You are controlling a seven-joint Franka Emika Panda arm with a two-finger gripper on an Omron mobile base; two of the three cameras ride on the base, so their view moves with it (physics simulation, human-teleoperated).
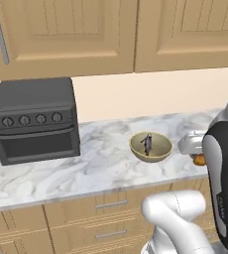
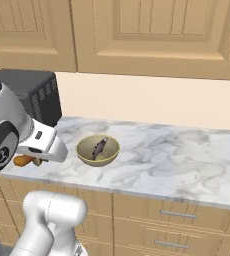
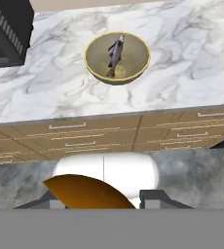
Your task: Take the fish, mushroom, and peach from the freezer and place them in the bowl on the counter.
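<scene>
**Mushroom on its way to the bowl, fish already in**

Marble-veined surface (image 1: 86,168) runs under tan wall cabinets, with wooden drawers below it and a dark countertop oven (image 1: 34,119) standing at its left end. On it, well apart from the oven, sits the olive-yellow bowl (image 1: 151,147), and the slim dark fish (image 1: 147,143) already lies inside, propped across the hollow.

By my reading, one of the three items is delivered and a second is being carried over. The claw (image 2: 29,161) hangs off the front edge of the surface, to the left of the bowl as the right base view shows it, nearly closed around a small orange object. I take this for the mushroom (image 3: 87,192), since it looks like an orange cap; part of it is hidden by the hand, so the peach cannot be wholly ruled out. In the hand view the orange shape sits between the finger tips at the bottom, with the bowl well ahead.

Next, the hand needs to travel forward over the surface until it is above the bowl's opening, then lower and let go beside the fish without knocking the rim or rolling the mushroom out.
</scene>
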